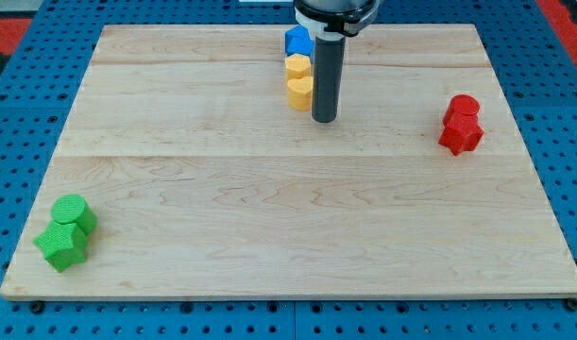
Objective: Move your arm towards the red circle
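The red circle (464, 106) sits near the board's right edge, touching a red star-shaped block (459, 136) just below it. My tip (324, 119) rests on the board near the top centre, far to the left of the red circle. Right beside the tip on its left is a yellow heart block (299, 92), with a yellow hexagon-like block (296, 65) above it and a blue block (297, 41) above that, forming a column.
A green circle (73, 212) and a green star-shaped block (60, 244) sit together at the board's bottom left corner. The wooden board (288, 217) lies on a blue perforated surface.
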Available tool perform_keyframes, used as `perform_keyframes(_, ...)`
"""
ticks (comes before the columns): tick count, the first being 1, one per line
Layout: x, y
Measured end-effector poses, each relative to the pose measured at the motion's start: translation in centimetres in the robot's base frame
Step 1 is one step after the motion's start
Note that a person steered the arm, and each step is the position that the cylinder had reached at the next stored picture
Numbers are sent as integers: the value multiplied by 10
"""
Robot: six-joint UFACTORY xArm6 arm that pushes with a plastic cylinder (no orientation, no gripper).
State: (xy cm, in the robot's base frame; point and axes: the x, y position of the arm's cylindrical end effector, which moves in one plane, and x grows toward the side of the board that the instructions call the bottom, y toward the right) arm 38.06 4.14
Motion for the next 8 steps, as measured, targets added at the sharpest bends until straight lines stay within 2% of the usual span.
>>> perform_keyframes(3,-16,-24)
perform_keyframes(8,-8,-34)
